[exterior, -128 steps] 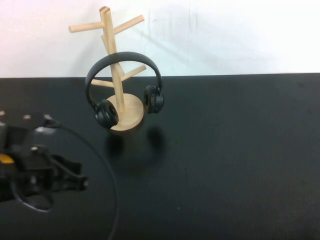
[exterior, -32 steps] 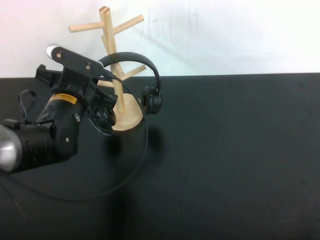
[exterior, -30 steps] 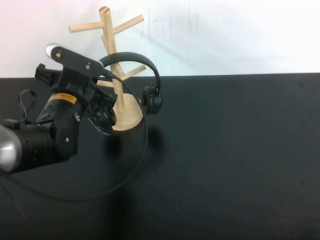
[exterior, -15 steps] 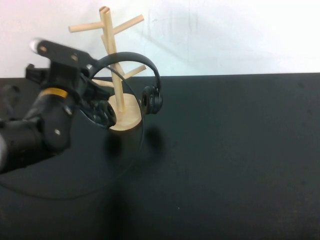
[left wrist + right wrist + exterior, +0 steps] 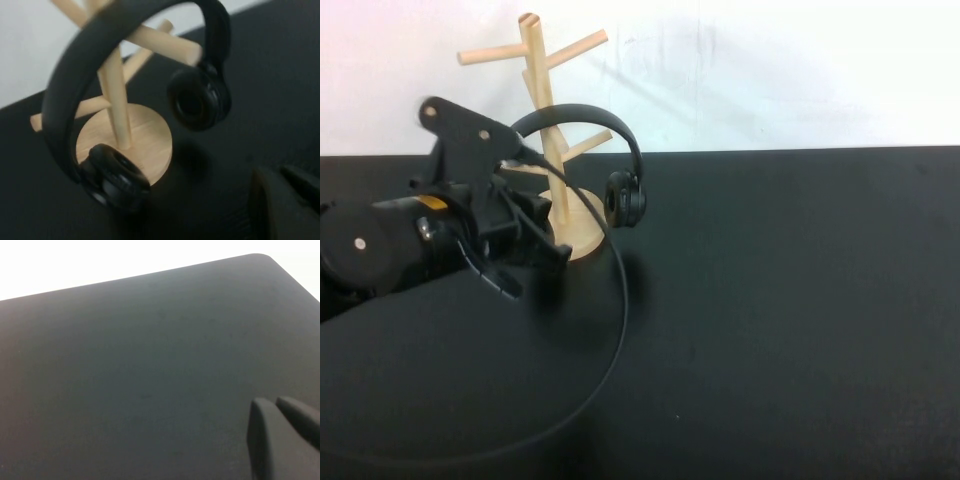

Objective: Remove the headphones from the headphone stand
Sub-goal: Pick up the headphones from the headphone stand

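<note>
High view: the stand (image 5: 553, 140) sits at the far left part of the black table (image 5: 800, 300), close to the far edge where the white wall begins. The headphones (image 5: 605, 160) hang on it, headband over a peg, one cup (image 5: 626, 199) clear on the stand's right. The left gripper (image 5: 525, 240) is raised, just beside the round base on its left, covering the other cup; its fingers are shut and hold nothing. A cable (image 5: 610, 340) loops across the table in front. To the right the table is bare and wide. The right gripper does not show here.

Left wrist view: both cups show, the near cup (image 5: 112, 175) at the base's edge and the far one (image 5: 199, 100) hanging free over the table. The headband (image 5: 75, 75) arches around the pole. A dark fingertip (image 5: 280, 205) sits apart from the headphones.

Right wrist view: the right gripper (image 5: 282, 432) hovers over bare table near a rounded corner; I cannot tell how its fingers stand.

Against half a second ago, the left arm has risen a little and swung its gripper toward the base; the headphones have not moved.
</note>
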`<state>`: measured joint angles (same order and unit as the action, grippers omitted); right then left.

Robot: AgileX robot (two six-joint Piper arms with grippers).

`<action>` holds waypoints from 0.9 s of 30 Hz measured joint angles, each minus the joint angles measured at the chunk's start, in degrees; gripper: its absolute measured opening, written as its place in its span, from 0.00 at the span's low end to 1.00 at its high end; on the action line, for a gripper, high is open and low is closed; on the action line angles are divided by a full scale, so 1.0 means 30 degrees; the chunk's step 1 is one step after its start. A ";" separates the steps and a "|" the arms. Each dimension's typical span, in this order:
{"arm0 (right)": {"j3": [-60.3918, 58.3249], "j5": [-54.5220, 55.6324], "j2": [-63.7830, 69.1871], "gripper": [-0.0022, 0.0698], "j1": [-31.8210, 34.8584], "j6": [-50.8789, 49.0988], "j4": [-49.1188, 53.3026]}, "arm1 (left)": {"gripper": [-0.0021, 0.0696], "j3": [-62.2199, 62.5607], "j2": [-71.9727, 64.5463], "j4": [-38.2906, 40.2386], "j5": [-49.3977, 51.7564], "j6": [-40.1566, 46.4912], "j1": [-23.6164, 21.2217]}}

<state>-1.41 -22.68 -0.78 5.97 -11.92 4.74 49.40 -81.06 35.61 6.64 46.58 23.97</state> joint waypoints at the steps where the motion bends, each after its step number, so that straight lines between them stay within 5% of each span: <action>1: 0.0000 0.0000 0.0000 0.02 0.0000 0.0000 0.0000 | 0.03 0.0000 -0.0081 -0.0319 0.0046 0.0324 0.0000; 5: 0.0000 0.0000 0.0000 0.02 0.0000 0.0000 0.0000 | 0.16 0.0000 -0.0378 -0.0818 -0.0559 0.0829 0.0000; 11: 0.0000 0.0000 0.0000 0.02 0.0000 0.0000 0.0000 | 0.78 0.0000 -0.0496 -0.0914 -0.3158 0.1705 0.0000; 13: 0.0000 0.0000 0.0000 0.02 0.0000 0.0000 0.0000 | 0.90 0.0000 -0.0616 -0.0914 -0.4725 0.2179 0.0000; 27: 0.0000 0.0000 0.0000 0.02 0.0000 0.0000 0.0000 | 0.96 0.0000 -0.4512 -0.4429 -1.1730 0.3661 0.0000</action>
<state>-1.41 -22.68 -0.78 5.97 -11.92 4.74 49.40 -94.60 22.32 -28.55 57.56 23.97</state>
